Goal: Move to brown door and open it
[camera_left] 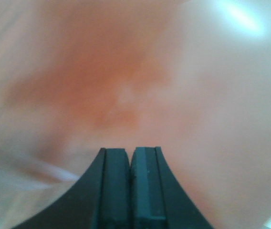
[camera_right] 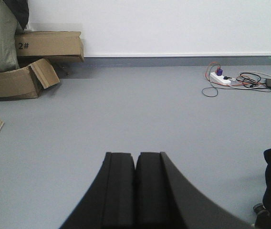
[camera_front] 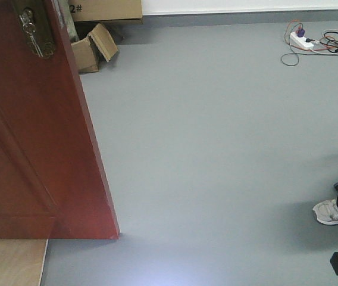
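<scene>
The brown door (camera_front: pixel 32 143) fills the left of the front view, a reddish-brown panel swung toward me, its bottom corner on the grey floor. Its brass lock plate (camera_front: pixel 35 33) with hanging keys sits at the top left. In the left wrist view a blurred reddish surface, the brown door (camera_left: pixel 107 86), fills the frame just beyond my left gripper (camera_left: pixel 130 151), which is shut with nothing in it. My right gripper (camera_right: pixel 136 156) is shut and empty too, facing the grey floor away from the door. Neither gripper shows in the front view.
Cardboard boxes (camera_front: pixel 94 47) (camera_right: pixel 30 67) lie by the far wall behind the door. A white power strip with tangled cables (camera_front: pixel 312 43) (camera_right: pixel 231 80) lies at the back right. A person's shoe (camera_front: pixel 329 211) stands at the right edge. A pale wooden board (camera_front: pixel 11 262) lies below the door.
</scene>
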### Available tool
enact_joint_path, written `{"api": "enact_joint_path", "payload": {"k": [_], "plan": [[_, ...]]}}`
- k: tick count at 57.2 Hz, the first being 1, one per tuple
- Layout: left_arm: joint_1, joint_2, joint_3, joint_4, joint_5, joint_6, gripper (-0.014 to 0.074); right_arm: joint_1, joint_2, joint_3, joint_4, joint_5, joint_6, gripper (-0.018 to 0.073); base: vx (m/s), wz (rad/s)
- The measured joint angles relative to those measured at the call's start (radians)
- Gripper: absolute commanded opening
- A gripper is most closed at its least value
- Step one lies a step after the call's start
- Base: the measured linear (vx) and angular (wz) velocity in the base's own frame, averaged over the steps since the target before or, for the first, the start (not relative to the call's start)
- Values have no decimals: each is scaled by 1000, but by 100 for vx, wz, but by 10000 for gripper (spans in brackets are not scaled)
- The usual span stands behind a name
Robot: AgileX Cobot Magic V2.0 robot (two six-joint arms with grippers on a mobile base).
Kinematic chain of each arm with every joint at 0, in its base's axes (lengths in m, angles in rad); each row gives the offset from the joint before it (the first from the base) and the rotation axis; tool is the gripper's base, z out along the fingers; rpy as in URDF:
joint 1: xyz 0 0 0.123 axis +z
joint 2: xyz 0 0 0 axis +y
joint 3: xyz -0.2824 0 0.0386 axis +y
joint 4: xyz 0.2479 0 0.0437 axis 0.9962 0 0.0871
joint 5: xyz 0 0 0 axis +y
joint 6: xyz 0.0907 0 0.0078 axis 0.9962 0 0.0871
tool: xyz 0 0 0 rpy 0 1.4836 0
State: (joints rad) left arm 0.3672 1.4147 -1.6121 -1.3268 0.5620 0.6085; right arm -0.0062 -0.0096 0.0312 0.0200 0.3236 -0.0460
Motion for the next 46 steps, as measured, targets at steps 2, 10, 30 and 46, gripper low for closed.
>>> {"api": "enact_joint_path", "payload": {"k": [2,10,30,46], "plan": [[0,-33,13,29,-6,-12,-3,0,0,0,0,0,0,0,0,0],[0,-175,117,187,-47,-86,-3,0,0,0,0,0,0,0,0,0],[-168,-486,529,753,-137,-392,-3,0,0,0,0,0,0,0,0,0],[-429,-667,897,1224,-490,-710,-3,0,0,0,0,0,0,0,0,0]]}}
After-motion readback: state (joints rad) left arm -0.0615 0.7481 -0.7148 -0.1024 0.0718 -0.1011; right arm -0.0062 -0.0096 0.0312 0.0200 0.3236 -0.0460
